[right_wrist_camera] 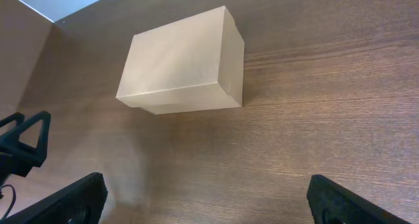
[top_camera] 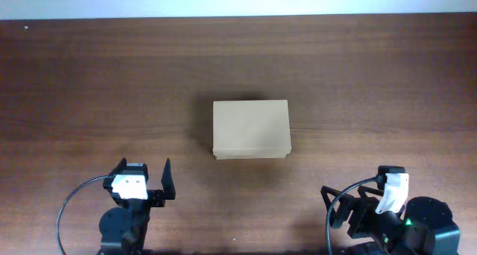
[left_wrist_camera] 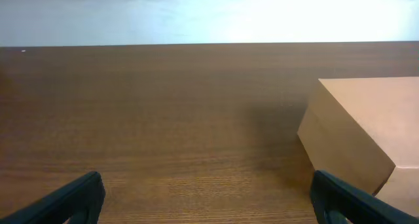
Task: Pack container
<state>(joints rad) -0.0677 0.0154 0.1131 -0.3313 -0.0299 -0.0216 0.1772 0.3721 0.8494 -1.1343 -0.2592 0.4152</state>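
Left end effector (left_wrist_camera: 206,186) and right end effector (right_wrist_camera: 206,185) gape; container (top_camera: 250,130), seemingly closed, runs left-right.

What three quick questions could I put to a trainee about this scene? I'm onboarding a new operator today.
1. True or false: the container has its lid shut.
2. The left gripper is: A) shut on the container, B) touching the container, C) open and apart from it.
3. Fill in: the right gripper is ___ and holds nothing.

Key: 1 true; 2 C; 3 open.
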